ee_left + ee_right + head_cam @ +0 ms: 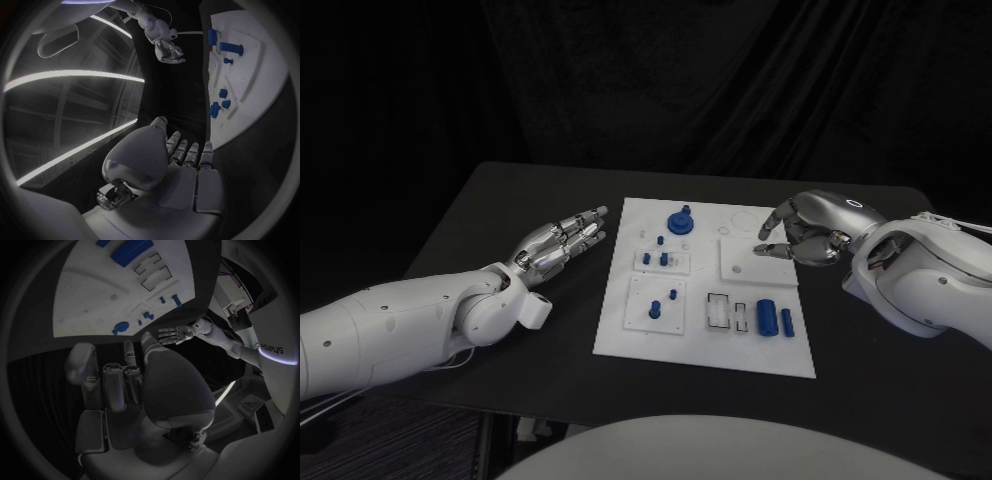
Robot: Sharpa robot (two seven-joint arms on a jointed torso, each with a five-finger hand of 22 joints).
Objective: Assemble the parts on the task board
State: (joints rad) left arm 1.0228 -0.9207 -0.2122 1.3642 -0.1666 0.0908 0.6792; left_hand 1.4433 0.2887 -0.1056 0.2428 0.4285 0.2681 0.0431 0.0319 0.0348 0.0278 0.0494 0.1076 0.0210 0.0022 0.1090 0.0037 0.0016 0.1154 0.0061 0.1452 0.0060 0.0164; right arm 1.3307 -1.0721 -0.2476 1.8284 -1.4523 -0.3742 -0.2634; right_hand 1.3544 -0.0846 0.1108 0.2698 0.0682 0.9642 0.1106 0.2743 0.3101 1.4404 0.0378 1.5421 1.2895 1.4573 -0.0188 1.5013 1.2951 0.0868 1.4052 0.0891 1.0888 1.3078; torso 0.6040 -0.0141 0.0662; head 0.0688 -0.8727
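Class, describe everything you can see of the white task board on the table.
The task board is a flat, white, rectangular plate, seemingly plastic, lying in the middle of the black table. It carries raised square panels and rectangular slots. Small blue parts sit on it: a gear-like piece near the far edge, short pegs mid-board, and a larger cylinder near the slots. The left hand hovers beside it; the right hand hovers at its far right corner; no touch shows.

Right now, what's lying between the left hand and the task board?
Nothing: in the head view a bare strip of black table separates the left hand from the task board.
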